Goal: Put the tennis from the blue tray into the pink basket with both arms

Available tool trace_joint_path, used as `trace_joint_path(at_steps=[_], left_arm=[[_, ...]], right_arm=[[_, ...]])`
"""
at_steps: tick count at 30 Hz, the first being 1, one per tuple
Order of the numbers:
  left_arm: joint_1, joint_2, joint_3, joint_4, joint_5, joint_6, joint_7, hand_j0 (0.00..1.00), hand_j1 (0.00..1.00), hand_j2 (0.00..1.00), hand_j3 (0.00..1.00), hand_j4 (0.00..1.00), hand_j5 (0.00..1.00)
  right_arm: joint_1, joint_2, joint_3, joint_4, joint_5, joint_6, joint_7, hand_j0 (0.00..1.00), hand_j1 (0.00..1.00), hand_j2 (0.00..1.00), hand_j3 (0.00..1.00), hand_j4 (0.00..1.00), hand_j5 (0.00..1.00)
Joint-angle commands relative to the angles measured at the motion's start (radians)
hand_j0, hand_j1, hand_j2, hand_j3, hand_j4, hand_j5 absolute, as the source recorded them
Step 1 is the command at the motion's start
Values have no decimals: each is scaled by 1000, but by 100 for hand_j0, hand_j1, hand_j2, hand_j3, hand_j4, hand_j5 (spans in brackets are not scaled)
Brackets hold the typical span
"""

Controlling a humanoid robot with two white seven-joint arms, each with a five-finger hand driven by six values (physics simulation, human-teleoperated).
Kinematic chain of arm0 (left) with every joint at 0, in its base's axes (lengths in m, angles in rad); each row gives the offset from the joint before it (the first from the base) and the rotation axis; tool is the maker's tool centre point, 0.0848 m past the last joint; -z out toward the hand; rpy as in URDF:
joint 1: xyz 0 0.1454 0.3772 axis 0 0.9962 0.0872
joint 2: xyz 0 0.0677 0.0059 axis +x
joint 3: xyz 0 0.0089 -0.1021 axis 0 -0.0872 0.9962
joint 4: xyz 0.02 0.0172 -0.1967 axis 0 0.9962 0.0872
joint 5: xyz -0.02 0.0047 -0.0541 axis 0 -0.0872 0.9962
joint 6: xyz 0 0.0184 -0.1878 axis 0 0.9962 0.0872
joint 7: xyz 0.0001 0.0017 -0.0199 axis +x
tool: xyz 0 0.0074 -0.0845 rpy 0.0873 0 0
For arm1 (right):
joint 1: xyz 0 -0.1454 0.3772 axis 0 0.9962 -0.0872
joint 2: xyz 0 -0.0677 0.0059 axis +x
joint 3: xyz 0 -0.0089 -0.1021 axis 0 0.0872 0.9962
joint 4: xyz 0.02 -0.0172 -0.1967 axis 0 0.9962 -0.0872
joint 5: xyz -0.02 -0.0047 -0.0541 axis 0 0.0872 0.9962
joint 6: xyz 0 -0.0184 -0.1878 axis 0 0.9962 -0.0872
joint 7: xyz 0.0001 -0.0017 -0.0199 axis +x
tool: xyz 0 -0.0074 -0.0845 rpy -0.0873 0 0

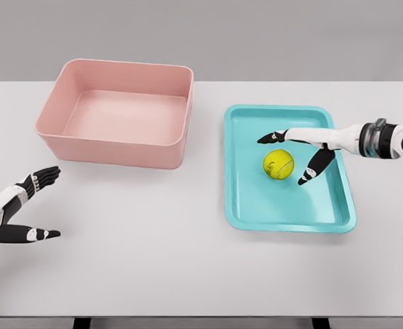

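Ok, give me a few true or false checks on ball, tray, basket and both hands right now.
1. The ball lies in the tray. True.
2. The right hand has lifted the ball off the tray. False: its fingers are spread around the ball, which sits on the tray.
3. The basket already holds a ball. False: nothing shows inside it.
4. The left hand is open over the table, at the lower left. True.
5. The basket stands to the right of the tray. False: it stands to the left.
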Motion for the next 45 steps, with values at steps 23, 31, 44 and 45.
trace_joint_path(at_steps=[23, 31, 44, 45], left_arm=[[6, -15, 38, -45, -50, 0, -13, 100, 100, 100, 100, 100, 100], [3, -15, 38, -48, -51, 0, -13, 100, 100, 100, 100, 100, 100], [2, -21, 40, -50, -51, 0, -13, 100, 100, 100, 100, 100, 100], [2, -21, 40, -50, -51, 0, -13, 100, 100, 100, 100, 100, 100]], right_arm=[[0, 17, 24, 13, 1, 1, 0, 64, 64, 64, 64, 64, 64], [0, 31, 24, 11, 0, 1, 0, 38, 38, 38, 38, 38, 38], [0, 30, -60, -228, -4, -185, 0, 36, 36, 36, 36, 36, 36], [2, 45, -51, -274, -4, -182, 0, 36, 36, 36, 36, 36, 36]])
